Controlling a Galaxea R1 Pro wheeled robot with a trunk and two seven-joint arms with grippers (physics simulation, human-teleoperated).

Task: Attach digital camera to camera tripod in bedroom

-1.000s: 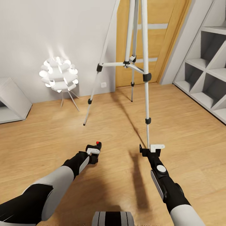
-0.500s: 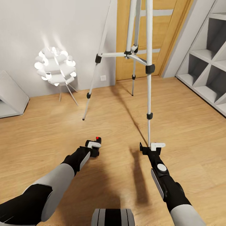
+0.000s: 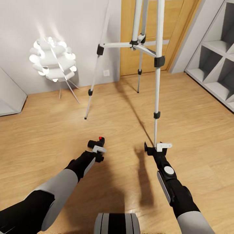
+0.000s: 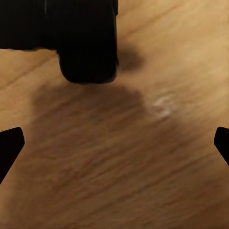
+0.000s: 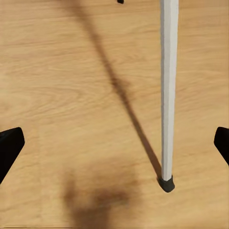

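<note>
**Camera in hand, tripod an arm's reach ahead**

Closest to me, the robot's two arms stretch out low over the light wood floor [image 3: 195,123]. The left gripper [image 3: 97,150] carries the digital camera [image 3: 97,144], small and black with its red button showing on top; the fingers stand wide apart, not closed around its body, and from the head view the contact itself is hard to make out. In the left wrist view the camera [image 4: 86,40] hangs as a dark block above the floorboards, with the black fingertips [image 4: 9,148] just visible at either edge.

The right gripper [image 3: 158,149] holds nothing, its fingers spread wide apart. It sits just beside the foot of the nearest leg of the camera tripod [image 3: 158,61]. The right wrist view shows that silver-white leg [image 5: 168,90] coming down to its black foot on the boards, a long shadow running off from it.

Further on, the tripod's other two legs splay toward the wall. A white spiky floor lamp [image 3: 52,63] glows to the left, well apart from the tripod. Behind stand the wooden door [image 3: 175,32] and, to the right, the white cubby shelves [image 3: 216,55].
</note>
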